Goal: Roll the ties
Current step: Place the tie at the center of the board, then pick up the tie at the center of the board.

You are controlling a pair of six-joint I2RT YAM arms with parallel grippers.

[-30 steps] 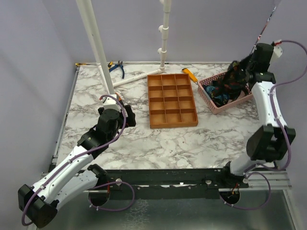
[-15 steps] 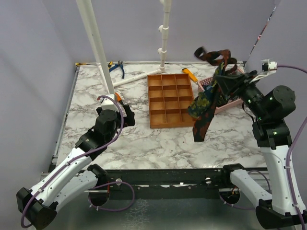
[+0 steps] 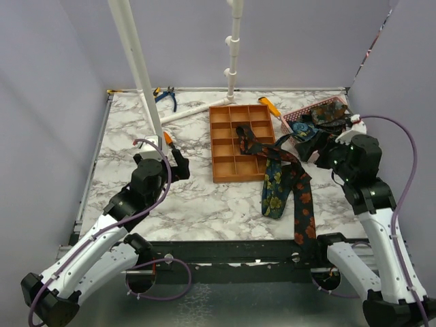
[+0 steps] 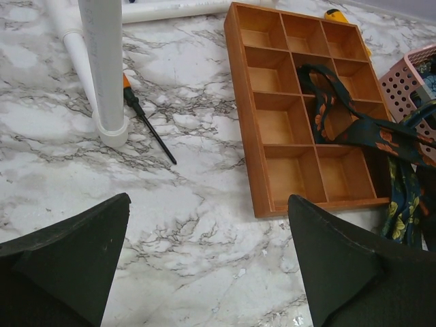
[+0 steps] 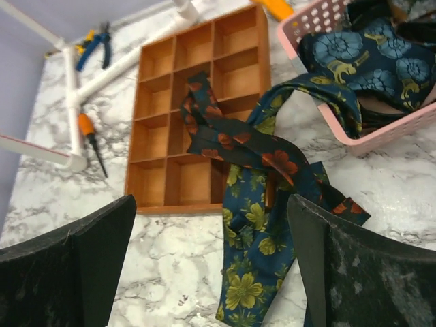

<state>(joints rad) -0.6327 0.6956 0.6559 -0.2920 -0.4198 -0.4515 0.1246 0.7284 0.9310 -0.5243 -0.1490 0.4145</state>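
Since R hand (image 5: 211,225) sprang wide, empty, ties (image 3: 276,187) dropped onto tray (image 3: 223,144) & table (image 3: 197,204).

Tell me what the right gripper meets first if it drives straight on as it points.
Probably the white pipe frame beyond the orange tray, ahead of the open right gripper; depth is hard to judge.

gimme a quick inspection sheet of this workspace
surface: white marbled table top, no damage seen
job's things: dark tie with orange-red flowers draped over orange compartment tray and table; dark tie with yellow flowers trailing from pink plastic basket; both unrolled
clutter: orange-handled screwdriver, blue-handled pliers
tools: left tool open, empty; right tool open, empty
cables: purple cables along both arms
surroundings: white plastic pipe frame, lilac walls
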